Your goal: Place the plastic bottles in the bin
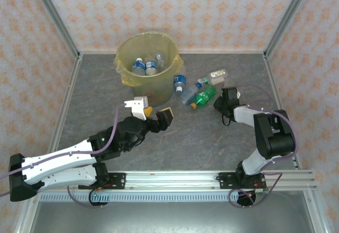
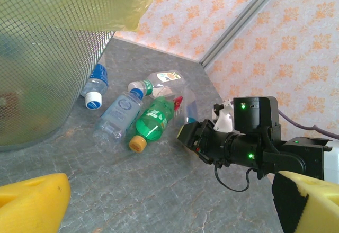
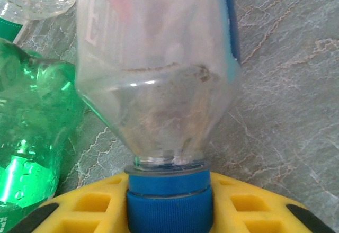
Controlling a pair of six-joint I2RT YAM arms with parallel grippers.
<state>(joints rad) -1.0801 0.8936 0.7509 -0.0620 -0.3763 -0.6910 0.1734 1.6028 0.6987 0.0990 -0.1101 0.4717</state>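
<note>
Right claw clenched on the blue-capped neck of a clear plastic bottle lying on the grey marbled table right of the round translucent yellowish bin; the neck likely gives the firmest purchase for lifting. Green plastic bottle with orange cap lies just beside it; several bottles sit inside the bin; left claw released wide, empty, hovering on the bin's near side.

White shells over black joints on the left arm and right arm, purple cables alongside — yellow finger pads, green lights.
</note>
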